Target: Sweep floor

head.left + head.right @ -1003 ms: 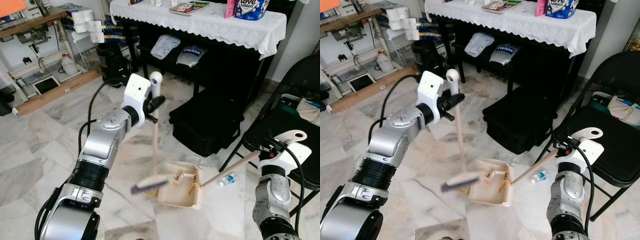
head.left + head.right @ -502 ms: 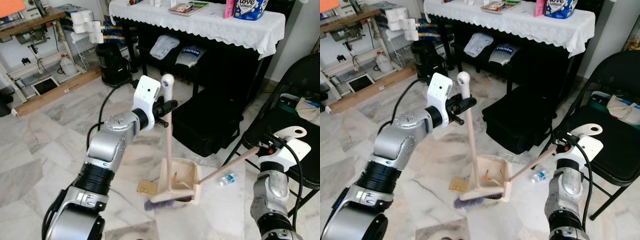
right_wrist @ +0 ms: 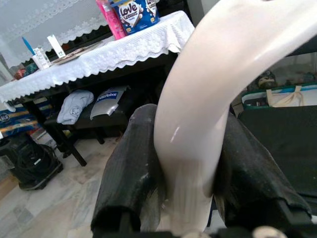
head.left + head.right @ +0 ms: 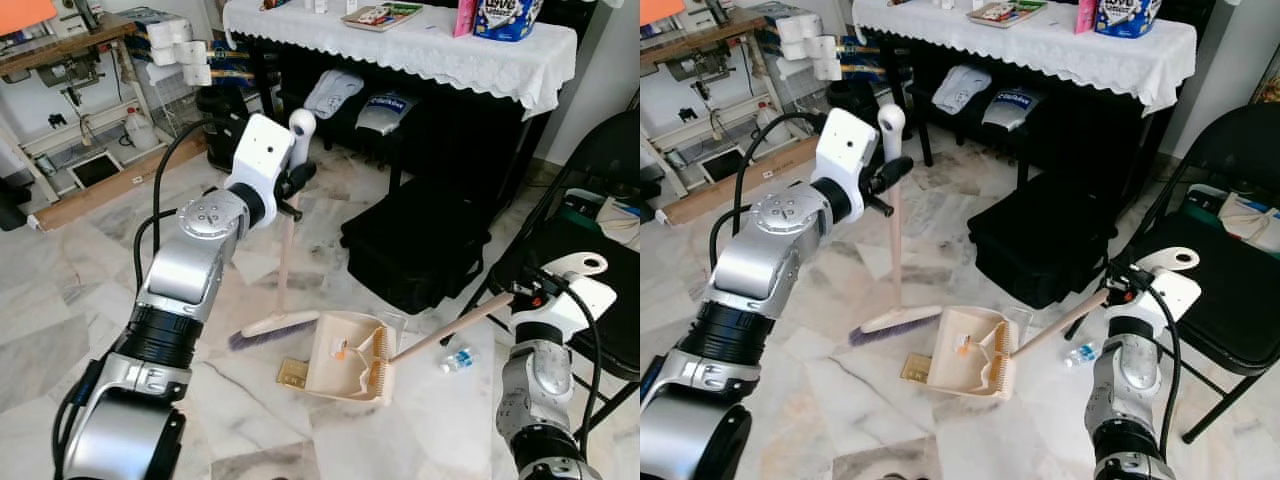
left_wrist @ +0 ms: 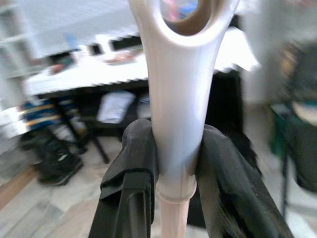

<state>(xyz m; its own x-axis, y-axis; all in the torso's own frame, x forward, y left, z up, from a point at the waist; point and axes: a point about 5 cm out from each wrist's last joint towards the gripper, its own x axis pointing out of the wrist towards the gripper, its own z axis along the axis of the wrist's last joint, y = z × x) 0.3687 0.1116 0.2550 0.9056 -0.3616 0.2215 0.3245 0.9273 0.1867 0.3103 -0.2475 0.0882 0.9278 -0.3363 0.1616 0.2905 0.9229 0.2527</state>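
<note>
A cream broom (image 4: 283, 250) stands nearly upright on the marble floor, its brush head (image 4: 262, 328) resting just left of the dustpan. My left gripper (image 4: 297, 182) is shut on the top of the broom handle (image 5: 177, 99). The beige dustpan (image 4: 348, 356) lies on the floor with small bits of litter inside, its long handle (image 4: 450, 327) slanting up to the right. My right gripper (image 4: 528, 295) is shut on that handle's looped end (image 3: 198, 124). A small yellowish scrap (image 4: 291, 374) lies on the floor at the pan's left edge.
A black bag (image 4: 415, 240) sits on the floor behind the dustpan. A black folding chair (image 4: 580, 240) stands at the right, a small plastic bottle (image 4: 459, 360) beside its leg. A table with a white cloth (image 4: 420, 45) is behind; shelves (image 4: 90, 90) stand at the left.
The broom swung back to the left, its brush head leaving the dustpan's front edge. The dustpan shifted slightly. The yellowish scrap now lies beside the pan.
</note>
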